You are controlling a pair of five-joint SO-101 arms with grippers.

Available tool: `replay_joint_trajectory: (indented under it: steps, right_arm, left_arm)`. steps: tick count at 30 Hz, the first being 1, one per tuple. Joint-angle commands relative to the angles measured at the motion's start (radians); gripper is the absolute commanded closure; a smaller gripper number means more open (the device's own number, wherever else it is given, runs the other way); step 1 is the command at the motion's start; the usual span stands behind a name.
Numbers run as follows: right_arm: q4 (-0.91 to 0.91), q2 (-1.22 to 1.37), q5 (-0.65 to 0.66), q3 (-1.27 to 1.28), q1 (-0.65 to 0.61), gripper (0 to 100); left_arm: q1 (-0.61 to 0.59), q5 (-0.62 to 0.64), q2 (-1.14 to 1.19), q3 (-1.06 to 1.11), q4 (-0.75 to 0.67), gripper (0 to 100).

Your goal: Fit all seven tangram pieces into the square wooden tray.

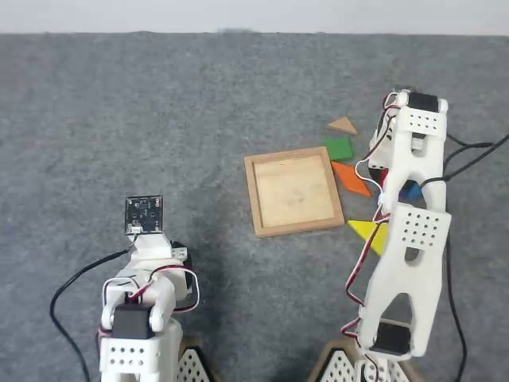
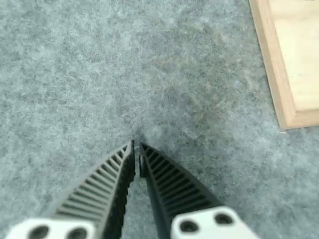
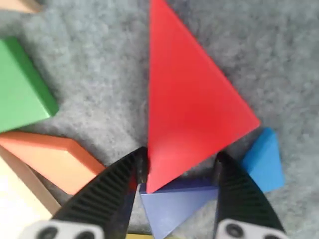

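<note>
Beside the middle of the grey felt table [image 1: 119,119], the square wooden tray [image 1: 251,195] is laid flat, and all seven pieces are found outside it, gathered along its right side. Farthest back, the tan triangle [image 1: 343,125] is set a little apart. The green square [image 1: 338,148] is placed near the tray's far right corner, the orange parallelogram [image 1: 351,177] just beside the right rim, and the yellow triangle [image 1: 371,232] by the near right corner. The right arm [image 1: 406,239] is stretched over this group. Beneath it the right gripper [image 3: 181,159] is held apart at a moderate width, its fingers set on either side of one corner of the red triangle [image 3: 189,109]; whether the pads press on the wood cannot be told. That corner is laid over the indigo triangle [image 3: 174,204], and the small blue triangle [image 3: 264,159] is found just beside both. The left arm [image 1: 143,310] is positioned well apart from the tray, at the table's near left, where the left gripper [image 2: 135,145] is held over bare felt with its fingers drawn together to a thin slit.
</note>
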Motion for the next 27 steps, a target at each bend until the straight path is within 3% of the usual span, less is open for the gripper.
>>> replay_joint_trajectory:
  steps: [1, 6, 22, 27]
  right_arm:
    - [0.027, -0.027, 0.098, -0.109, 0.01, 74.7]
    - [0.022, -0.022, 0.164, -0.164, 0.008, 67.4]
    - [-0.096, 0.108, 0.166, -0.167, 0.001, 67.3]
    - [-0.084, 0.104, 0.163, -0.189, 0.001, 75.8]
  left_arm:
    - [-0.006, -0.011, -0.02, -0.012, 0.002, 99]
    - [-0.006, -0.011, -0.02, -0.012, 0.002, 99]
    - [-0.006, -0.011, -0.02, -0.012, 0.002, 99]
    - [-0.006, -0.011, -0.02, -0.012, 0.002, 99]
